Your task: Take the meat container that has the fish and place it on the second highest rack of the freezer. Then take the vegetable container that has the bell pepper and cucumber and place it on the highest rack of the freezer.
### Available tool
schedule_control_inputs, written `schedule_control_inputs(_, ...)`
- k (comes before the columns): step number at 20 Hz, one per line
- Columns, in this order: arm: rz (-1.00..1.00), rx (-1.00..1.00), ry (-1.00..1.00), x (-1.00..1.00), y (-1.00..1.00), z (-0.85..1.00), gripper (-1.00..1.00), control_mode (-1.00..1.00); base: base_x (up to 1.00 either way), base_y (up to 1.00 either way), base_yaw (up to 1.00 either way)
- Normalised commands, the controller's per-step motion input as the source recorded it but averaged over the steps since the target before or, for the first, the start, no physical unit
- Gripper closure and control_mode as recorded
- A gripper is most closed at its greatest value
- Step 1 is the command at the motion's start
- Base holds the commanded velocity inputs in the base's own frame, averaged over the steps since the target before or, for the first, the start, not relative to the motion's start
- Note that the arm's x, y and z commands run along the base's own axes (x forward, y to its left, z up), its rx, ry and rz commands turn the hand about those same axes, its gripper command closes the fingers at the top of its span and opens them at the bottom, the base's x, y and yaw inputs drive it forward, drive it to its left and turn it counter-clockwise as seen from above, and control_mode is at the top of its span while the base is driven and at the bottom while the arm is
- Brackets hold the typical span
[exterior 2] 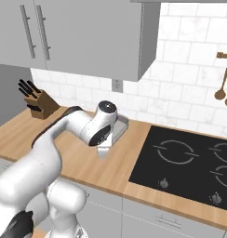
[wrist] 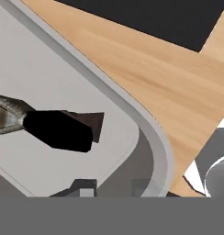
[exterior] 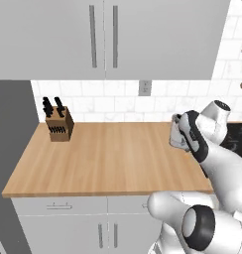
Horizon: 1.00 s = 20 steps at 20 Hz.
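Hand view gives you one meat container (wrist: 81, 92) with one fish (wrist: 49, 124), on the wooden counter (wrist: 169, 78) beside the cooktop (wrist: 146, 18). Gripper (wrist: 114, 186) directly over it; you cannot tell its spread

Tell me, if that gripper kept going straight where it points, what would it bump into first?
Most likely the grey container directly below the gripper, probably its rim or floor beside the fish. The exact depth is hard to judge.
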Motion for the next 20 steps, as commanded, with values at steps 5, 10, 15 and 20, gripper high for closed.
schedule_control_inputs(5, 0.0, 0.0, 0.16, -0.7, 0.0, 0.84, 1.0, -1.0, 0.0, 0.0, 0.0)
schedule_control_inputs(10, 0.0, 0.0, 0.11, -0.83, 0.0, 0.76, 1.0, -1.0, 0.0, 0.0, 0.0)
schedule_control_inputs(15, 0.0, 0.0, -0.01, -0.96, 0.0, 0.6, 1.0, -1.0, 0.0, 0.0, 0.0)
schedule_control_inputs(20, 0.02, 0.0, -0.07, -0.9, 0.22, 0.51, 1.0, -1.0, 0.0, 0.0, 0.0)
